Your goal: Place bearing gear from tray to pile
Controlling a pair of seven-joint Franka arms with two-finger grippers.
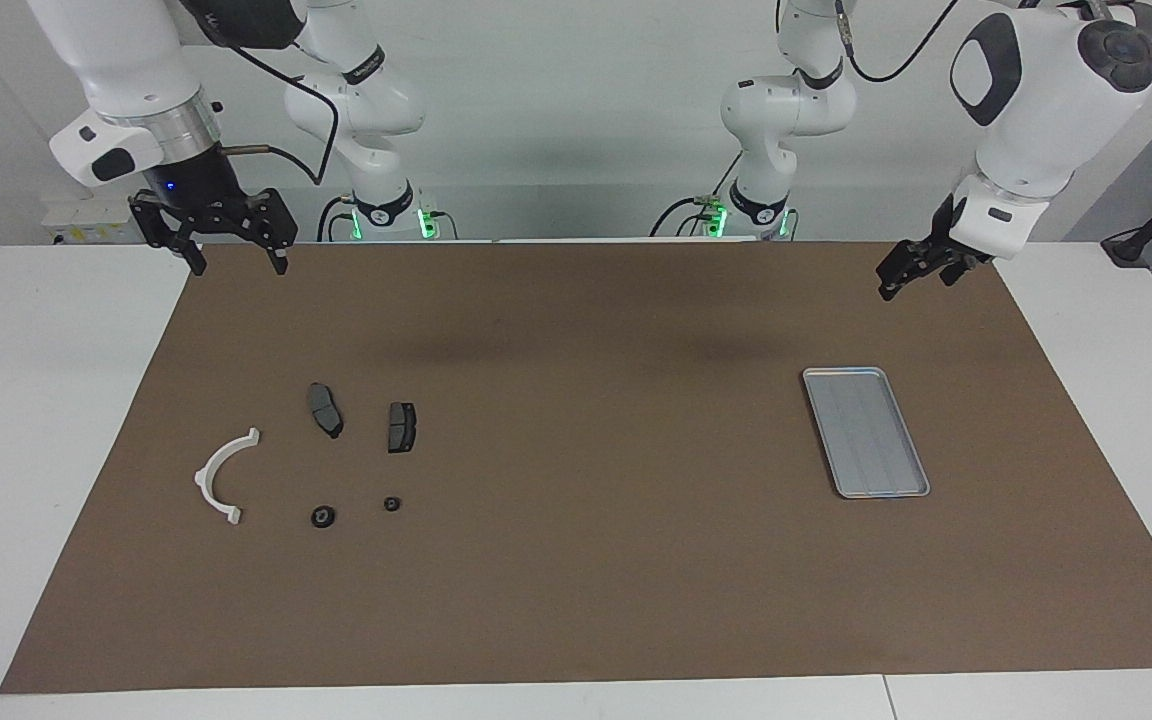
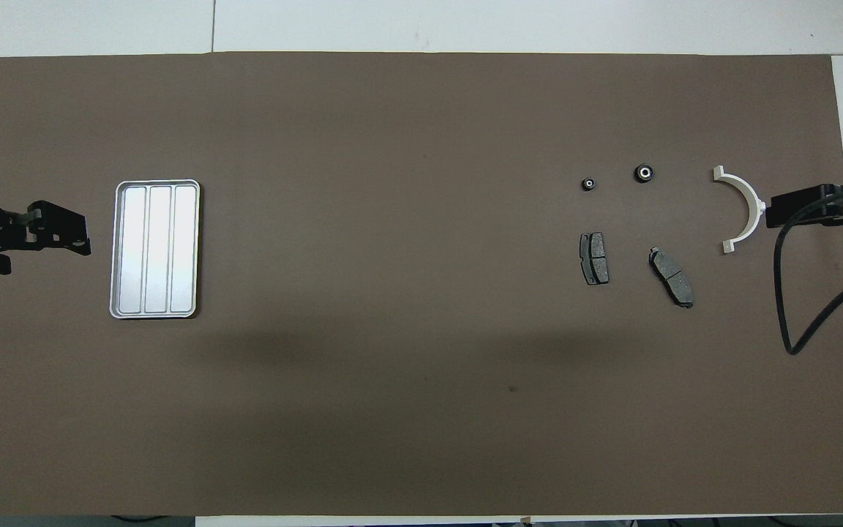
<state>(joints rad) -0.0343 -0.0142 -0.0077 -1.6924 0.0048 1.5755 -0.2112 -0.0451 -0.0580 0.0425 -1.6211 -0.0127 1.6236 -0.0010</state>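
Note:
The silver tray (image 1: 866, 432) (image 2: 156, 249) lies on the brown mat toward the left arm's end, with nothing in it. The pile is toward the right arm's end: a white bracket (image 1: 224, 475) (image 2: 743, 208) and two dark brake pads (image 1: 325, 409) (image 1: 401, 426). Two small black round bearing gears (image 1: 324, 516) (image 1: 392, 503) (image 2: 644, 173) lie on the mat beside the pads, farther from the robots. My right gripper (image 1: 238, 262) (image 2: 817, 207) hangs open and empty over the mat's edge at its own end. My left gripper (image 1: 891, 285) (image 2: 77, 236) waits open over the mat beside the tray.
The brown mat (image 1: 576, 560) covers most of the white table (image 1: 46, 400). A black cable (image 2: 787, 293) loops down from the right arm over the mat's end.

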